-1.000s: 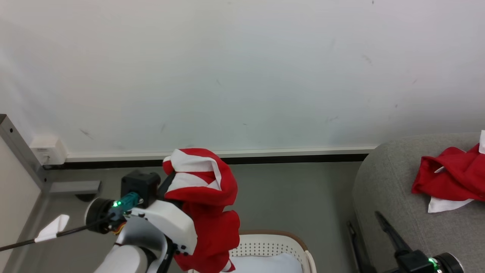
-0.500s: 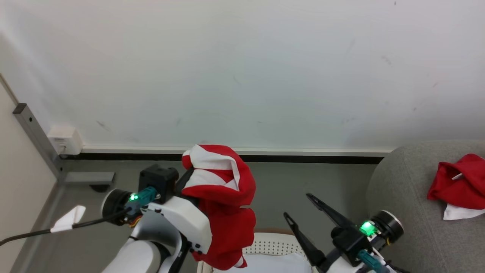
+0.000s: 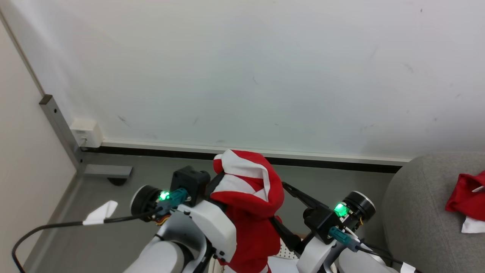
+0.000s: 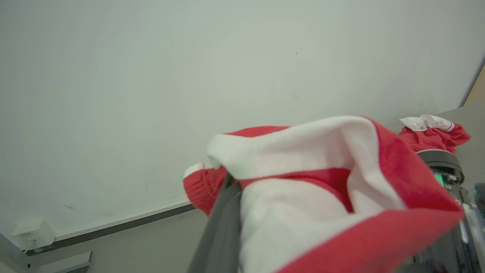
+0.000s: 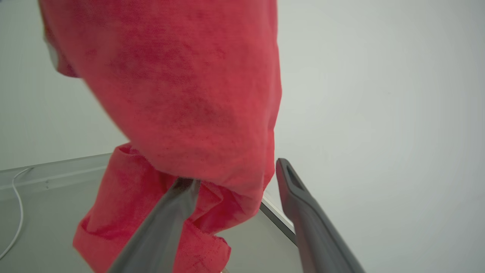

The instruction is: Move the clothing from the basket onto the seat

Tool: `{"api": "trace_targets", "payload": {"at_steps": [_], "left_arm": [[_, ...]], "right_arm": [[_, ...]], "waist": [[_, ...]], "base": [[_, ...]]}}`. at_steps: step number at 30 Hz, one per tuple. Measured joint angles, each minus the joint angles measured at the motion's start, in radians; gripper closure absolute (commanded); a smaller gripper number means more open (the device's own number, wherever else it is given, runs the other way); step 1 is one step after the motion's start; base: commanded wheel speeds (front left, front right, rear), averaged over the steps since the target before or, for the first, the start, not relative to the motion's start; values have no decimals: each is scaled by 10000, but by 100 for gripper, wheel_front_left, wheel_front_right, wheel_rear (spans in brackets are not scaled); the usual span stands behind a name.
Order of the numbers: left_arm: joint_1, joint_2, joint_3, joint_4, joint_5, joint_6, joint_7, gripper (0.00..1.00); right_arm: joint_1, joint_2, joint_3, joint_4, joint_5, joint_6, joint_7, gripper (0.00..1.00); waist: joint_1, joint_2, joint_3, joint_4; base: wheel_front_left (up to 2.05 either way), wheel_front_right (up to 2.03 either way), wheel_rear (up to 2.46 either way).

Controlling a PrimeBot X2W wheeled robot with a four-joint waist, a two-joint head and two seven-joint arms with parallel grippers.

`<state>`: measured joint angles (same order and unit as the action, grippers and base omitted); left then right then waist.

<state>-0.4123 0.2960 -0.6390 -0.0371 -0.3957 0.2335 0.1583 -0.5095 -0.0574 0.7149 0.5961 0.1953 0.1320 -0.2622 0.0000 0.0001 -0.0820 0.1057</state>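
The left gripper (image 3: 227, 176) holds a red-and-white garment (image 3: 250, 212) aloft, clamped on its folds, the cloth hanging down over the basket (image 3: 282, 251). The right gripper (image 5: 234, 172) stands spread beside it, the cloth's lower edge at one fingertip. Another red garment (image 3: 468, 195) lies on the grey seat (image 3: 413, 212).

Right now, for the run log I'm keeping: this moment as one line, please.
left gripper: shut on red garment, raised | right gripper: open beside it | seat: another garment lying there
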Motion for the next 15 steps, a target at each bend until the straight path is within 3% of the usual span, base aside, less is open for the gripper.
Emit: {"api": "trace_targets", "payload": {"at_steps": [9, 10, 11, 15], "left_arm": [[-214, -408, -502, -21, -2, -232, 130, 100], [-234, -447, -531, -17, -2, -261, 130, 100], [-256, -479, -556, -8, -4, -263, 128, 100], [-291, -529, -587, 61, -13, -265, 102, 100]], "right_arm": [[-286, 67, 650, 215, 713, 0, -2, 0], [-317, 63, 715, 249, 1043, 0, -2, 62], [-355, 61, 832, 299, 1331, 0, -2, 100], [-541, 67, 1133, 357, 1812, 0, -2, 100]], "waist": [[0, 0, -14, 283], [0, 0, -10, 309], [0, 0, -6, 333], [0, 0, 30, 367]], "base": [[0, 0, 0], [0, 0, 0], [0, 0, 0], [0, 0, 0]]}}
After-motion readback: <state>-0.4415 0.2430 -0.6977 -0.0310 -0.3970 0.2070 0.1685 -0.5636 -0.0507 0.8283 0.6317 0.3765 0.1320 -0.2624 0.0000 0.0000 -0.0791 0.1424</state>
